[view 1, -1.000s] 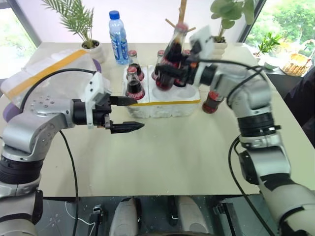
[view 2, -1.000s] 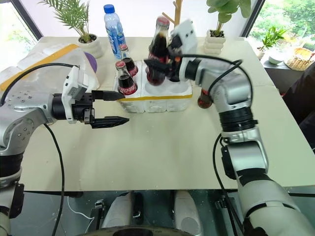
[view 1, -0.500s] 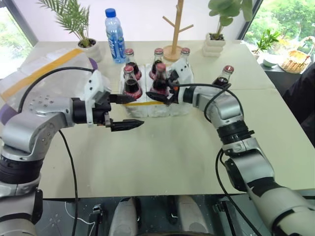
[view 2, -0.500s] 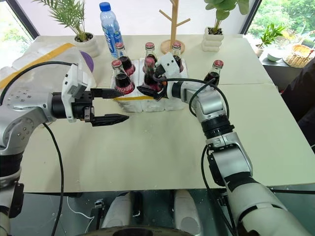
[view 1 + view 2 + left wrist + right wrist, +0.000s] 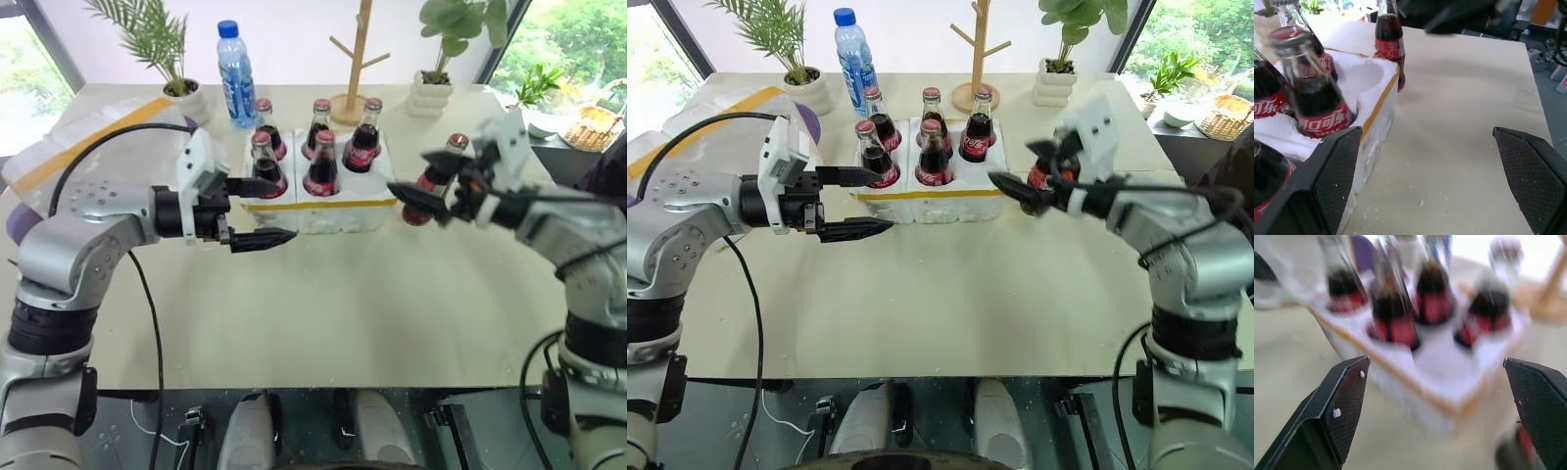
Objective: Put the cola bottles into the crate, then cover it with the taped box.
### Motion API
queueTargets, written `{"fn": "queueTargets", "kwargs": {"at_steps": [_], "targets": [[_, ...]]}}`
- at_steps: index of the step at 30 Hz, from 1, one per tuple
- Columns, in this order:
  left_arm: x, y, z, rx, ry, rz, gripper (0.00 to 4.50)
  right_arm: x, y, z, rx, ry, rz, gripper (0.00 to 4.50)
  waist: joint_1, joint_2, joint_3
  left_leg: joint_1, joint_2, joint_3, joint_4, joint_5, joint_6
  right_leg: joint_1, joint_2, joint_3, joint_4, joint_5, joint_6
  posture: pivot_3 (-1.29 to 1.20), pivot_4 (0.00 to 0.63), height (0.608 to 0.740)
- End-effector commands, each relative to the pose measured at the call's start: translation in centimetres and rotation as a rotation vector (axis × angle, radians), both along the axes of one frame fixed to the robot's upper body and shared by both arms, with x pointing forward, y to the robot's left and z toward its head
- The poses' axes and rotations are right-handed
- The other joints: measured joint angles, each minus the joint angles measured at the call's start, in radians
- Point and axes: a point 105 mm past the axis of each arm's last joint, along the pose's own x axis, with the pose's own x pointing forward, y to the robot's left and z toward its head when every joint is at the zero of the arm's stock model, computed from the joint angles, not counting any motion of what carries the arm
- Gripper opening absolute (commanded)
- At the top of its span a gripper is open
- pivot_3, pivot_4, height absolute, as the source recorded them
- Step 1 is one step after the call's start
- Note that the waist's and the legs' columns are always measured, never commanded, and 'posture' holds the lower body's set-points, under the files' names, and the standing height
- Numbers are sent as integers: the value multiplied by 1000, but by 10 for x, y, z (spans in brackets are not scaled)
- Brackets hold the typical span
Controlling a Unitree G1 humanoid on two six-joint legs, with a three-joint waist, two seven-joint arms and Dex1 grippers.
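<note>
Just behind R claw (image 5: 423, 192): 1 loose cola bottle (image 5: 432, 183).

5 cola bottles (image 5: 933, 157) in crate (image 5: 950, 201), 6th (image 5: 1038, 176) beside it.

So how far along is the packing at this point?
Five cola bottles stand in the crate; its front right well is empty. The sixth bottle stands on the table beside the crate, just behind the open right hand. The left hand hovers open. The taped box lies at the far left, not yet on.
</note>
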Motion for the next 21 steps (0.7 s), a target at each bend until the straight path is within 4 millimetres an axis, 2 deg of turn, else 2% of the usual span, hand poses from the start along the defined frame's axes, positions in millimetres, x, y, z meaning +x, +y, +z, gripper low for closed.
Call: {"fn": "queueTargets", "kwargs": {"at_steps": [1, 5, 10, 16, 21], "targets": [[3, -2, 10, 1, -63, -7, 4500, 0, -25, 5, -13, -68, -173, 4455, -1, 0, 0, 0, 0, 0, 0, 0, 0, 0, 0, 0, 0, 0, 0, 0, 150, 740], [6, -4, 11, 1, -74, -12, 4500, 13, -40, 0, 22, -87, -293, 4455, -9, 0, 0, 0, 0, -1, 0, 0, 0, 1, 0, 0, 0, 0, 0, 0, 150, 740], [8, -7, 14, -1, -86, -17, 4500, 33, -44, -13, 76, -60, -333, 4455, -12, 0, 0, 0, 0, -1, 0, 0, 0, 1, 0, 0, -1, 0, 0, 0, 150, 740], [9, -4, 11, 7, -84, -8, 4500, 69, -29, -22, 148, -31, -291, 4455, -18, 0, 0, 0, 0, 0, 0, 0, 0, 0, 1, 0, 0, 0, 0, 0, 150, 740], [9, -3, 12, 4, -87, 7, 4500, 96, -25, -31, 140, -23, -306, 4455, -13, 0, 0, -1, 0, -1, -1, 0, 0, 0, 1, 0, 0, 0, 0, 0, 150, 740]]}}
